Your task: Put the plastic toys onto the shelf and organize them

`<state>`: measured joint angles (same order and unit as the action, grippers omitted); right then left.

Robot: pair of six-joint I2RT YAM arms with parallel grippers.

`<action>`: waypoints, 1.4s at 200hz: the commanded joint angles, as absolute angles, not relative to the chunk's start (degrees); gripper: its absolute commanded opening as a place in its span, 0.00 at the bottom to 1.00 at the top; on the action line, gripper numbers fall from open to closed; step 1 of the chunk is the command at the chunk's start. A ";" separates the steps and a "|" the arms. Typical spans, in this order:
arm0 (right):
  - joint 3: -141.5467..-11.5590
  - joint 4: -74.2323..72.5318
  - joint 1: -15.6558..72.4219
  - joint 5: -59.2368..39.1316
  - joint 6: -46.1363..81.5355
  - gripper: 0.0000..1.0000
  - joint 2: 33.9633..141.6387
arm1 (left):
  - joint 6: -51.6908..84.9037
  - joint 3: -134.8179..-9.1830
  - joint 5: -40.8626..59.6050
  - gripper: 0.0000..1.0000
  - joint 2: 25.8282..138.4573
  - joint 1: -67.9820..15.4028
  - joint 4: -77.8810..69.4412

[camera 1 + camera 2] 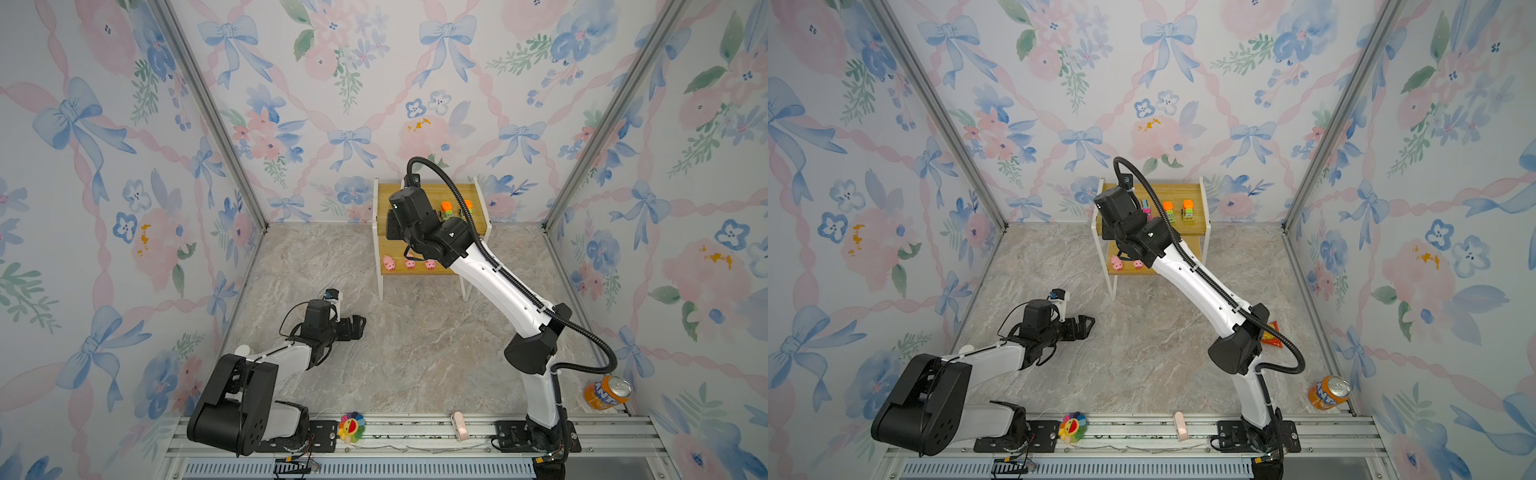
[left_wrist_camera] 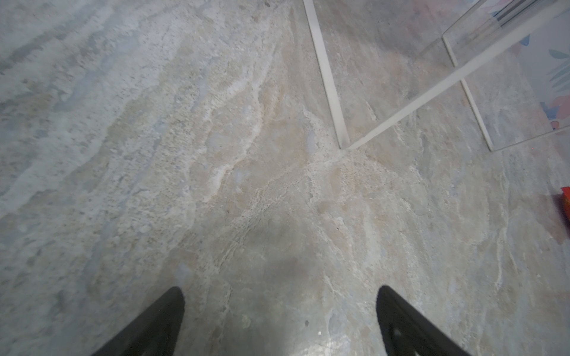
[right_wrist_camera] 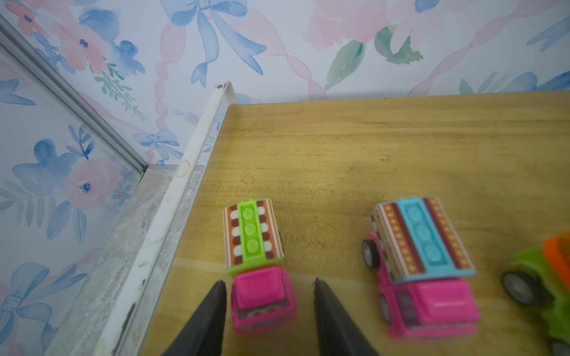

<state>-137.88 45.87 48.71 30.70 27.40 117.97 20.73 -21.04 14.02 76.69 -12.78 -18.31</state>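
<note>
The shelf (image 3: 370, 148) has yellowish wood-grain boards and a white frame; the green-strip truck (image 3: 259, 289) is pink, its top banded brown and white around a bright green strip; the blue-strip truck (image 3: 431, 299) is pink too, its top striped brown, orange and white; the green trucks (image 1: 1169, 215) have orange tops; the pigs (image 1: 388, 262) are pink; the desk (image 2: 216, 154) is marbled beige and grey; the wallpaper (image 1: 332, 83) shows blue bows, pink flowers and green leaves; the can (image 1: 607, 394) is orange.

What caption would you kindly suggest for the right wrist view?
Open jaws flank a pink truck on the shelf.
</note>
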 commanded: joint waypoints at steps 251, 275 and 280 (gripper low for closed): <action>-27.38 6.89 6.32 20.25 8.14 0.94 35.42 | 17.21 -26.48 9.90 0.98 73.22 -13.39 -19.14; -22.37 -4.75 1.52 16.13 7.40 0.94 39.94 | 13.34 -27.59 3.59 0.98 70.57 -13.34 -19.13; -21.74 -6.81 0.97 16.04 7.02 0.94 41.32 | 12.53 -27.72 2.14 0.98 70.05 -13.29 -19.10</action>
<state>-24.49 9.50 3.86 21.32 8.51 37.76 17.65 -25.96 9.39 72.79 -13.10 -18.28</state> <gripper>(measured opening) 0.941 0.979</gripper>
